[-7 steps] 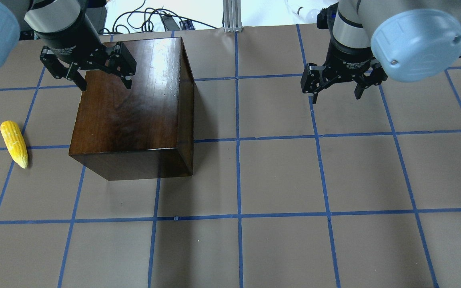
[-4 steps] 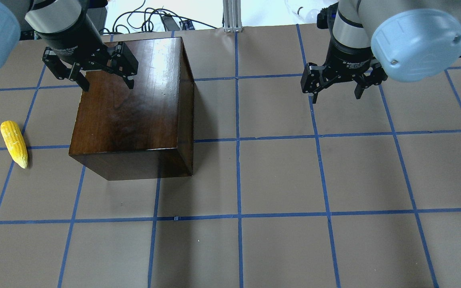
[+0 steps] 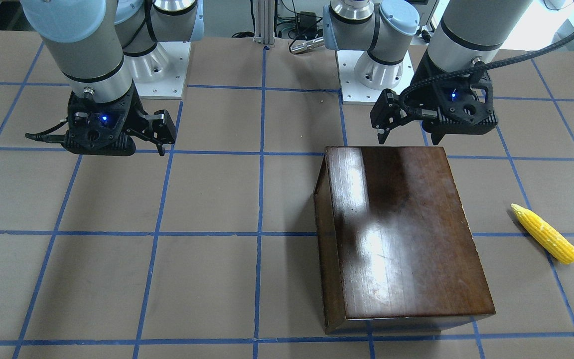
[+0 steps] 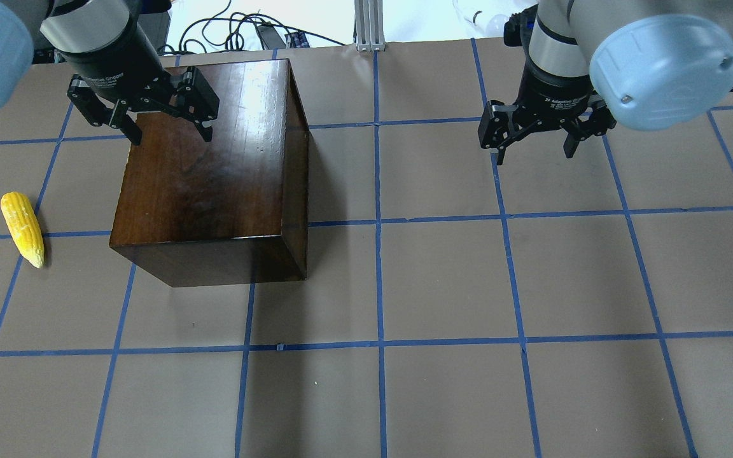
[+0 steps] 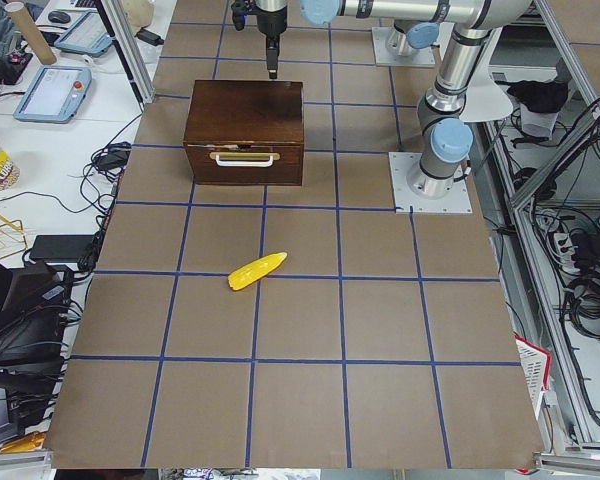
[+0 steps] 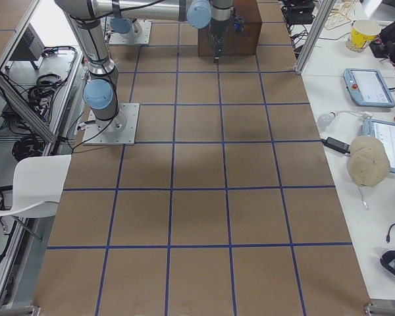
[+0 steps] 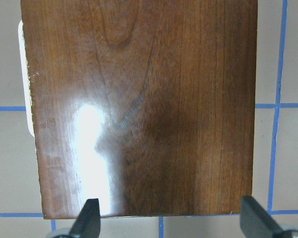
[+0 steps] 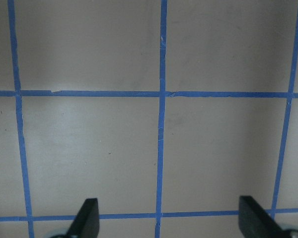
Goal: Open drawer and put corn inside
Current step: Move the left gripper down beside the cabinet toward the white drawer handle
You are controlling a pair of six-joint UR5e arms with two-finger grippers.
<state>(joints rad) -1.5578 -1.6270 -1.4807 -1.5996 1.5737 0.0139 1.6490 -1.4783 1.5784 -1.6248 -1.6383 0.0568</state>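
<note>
Opening step not yet begun: the drawer (image 5: 245,172) sits shut in the wooden box (image 4: 214,172), corn (image 4: 22,229) lying near its front. Left gripper (image 4: 170,133), above the box, and right gripper (image 4: 535,154) both gape empty. Next, left must reach the handle (image 5: 244,155)

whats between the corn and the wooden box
Nothing; in the overhead view only bare taped table separates the small yellow corn cob from the glossy dark-brown wooden box.
</note>
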